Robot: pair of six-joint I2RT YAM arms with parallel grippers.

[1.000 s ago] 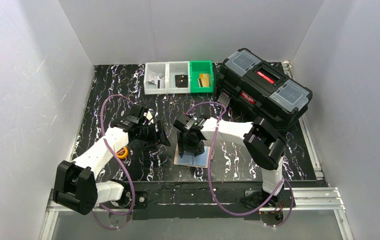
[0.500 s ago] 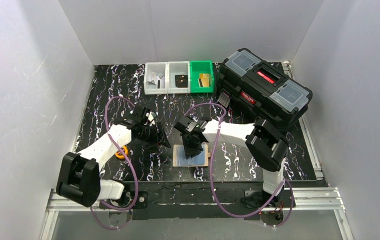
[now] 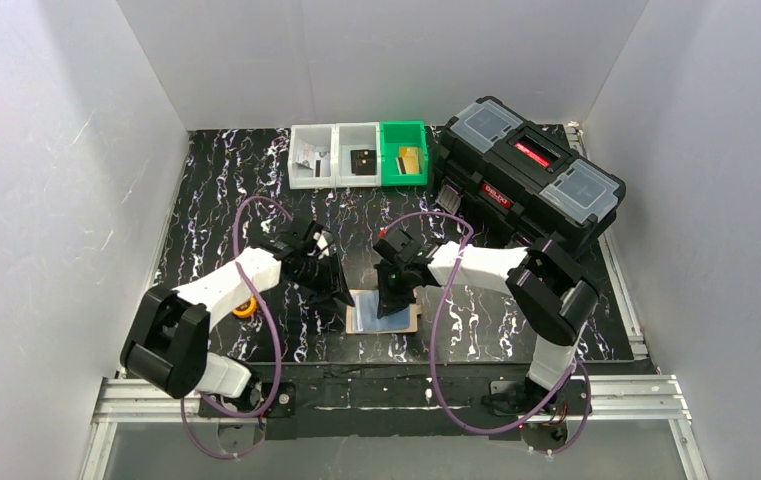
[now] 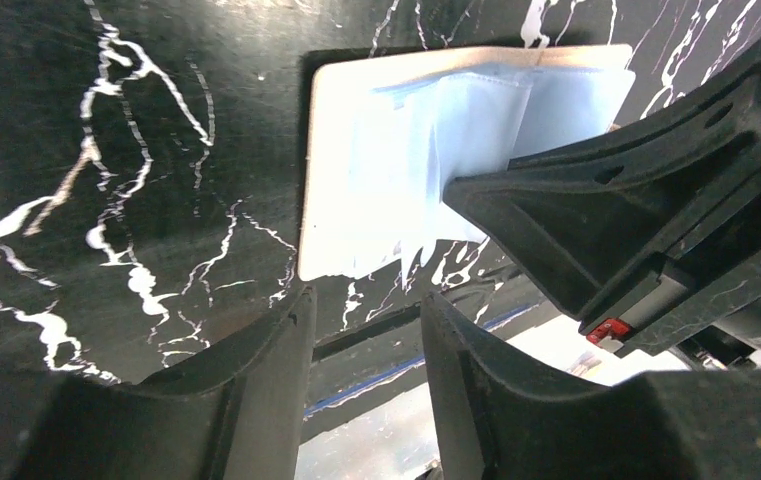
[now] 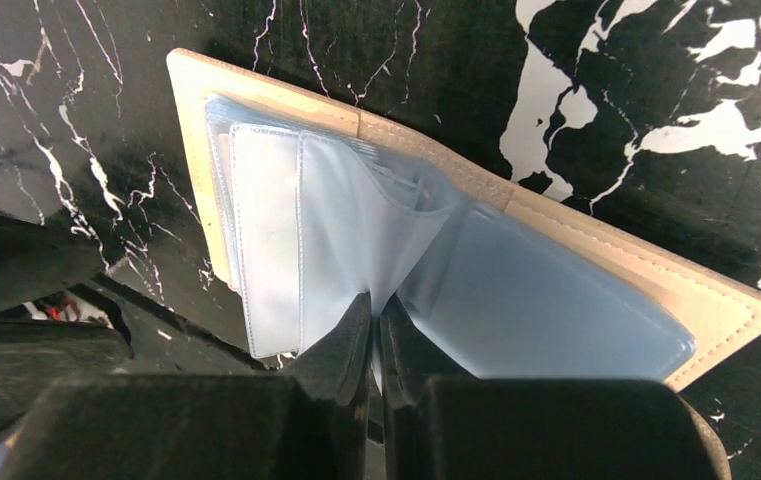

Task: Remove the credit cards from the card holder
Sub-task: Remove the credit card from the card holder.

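Overhead, the card holder [image 3: 383, 313] lies open and flat on the black marbled worktop [image 3: 216, 190], near its front edge between the two arms. The left pincer [image 3: 339, 296] is at its left side and the right pincer [image 3: 388, 303] is down on its middle, but finger detail is too small in this view. The right wrist view fills that in: right pincer [image 5: 376, 305] with fingers all but together, nipping the edge of a clear sleeve [image 5: 341, 225] that fans up from the holder's spine. The cream-beige cover [image 5: 726, 305] is flat underneath. A pale blue area [image 5: 546, 300] shows in the right-hand pocket, and I can't tell whether it is card or tinted plastic. The left wrist view gives the other side: left pincer [image 4: 368, 300] with a clear gap between its fingers and nothing in it, poised just off the holder's [image 4: 376, 160] near edge and not touching it. The black body of the right pincer [image 4: 636, 220] sits over the sleeves there. Only the overhead view shows the rest, at the far side of the worktop: black toolbox [image 3: 531, 175], two white bins [image 3: 334, 155] and a green bin [image 3: 403, 152].
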